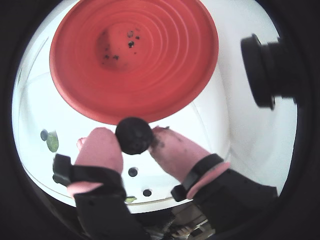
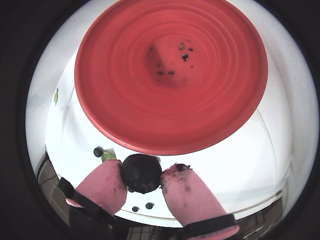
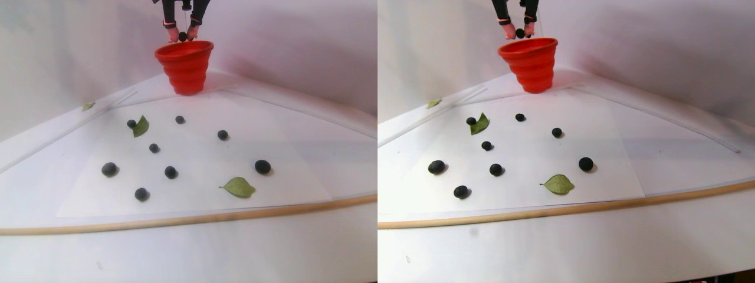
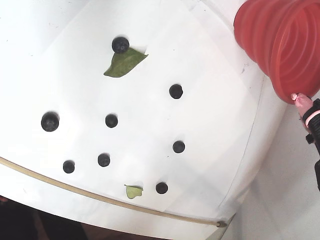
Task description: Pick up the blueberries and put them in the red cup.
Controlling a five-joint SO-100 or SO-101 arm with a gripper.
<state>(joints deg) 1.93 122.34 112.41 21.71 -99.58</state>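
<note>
Gripper: two pink-padded fingers on a black arm (image 1: 134,137), pinching one dark matte blueberry (image 1: 134,135) between the tips.
Height: held just above the rim of the bright red ribbed soft cup (image 3: 184,63), near its edge.
Cup inside: dark specks on the floor.
Sheet: white paper (image 4: 210,125), eight loose blueberries (image 4: 111,120) scattered, two green leaves (image 4: 124,62) among them.
</note>
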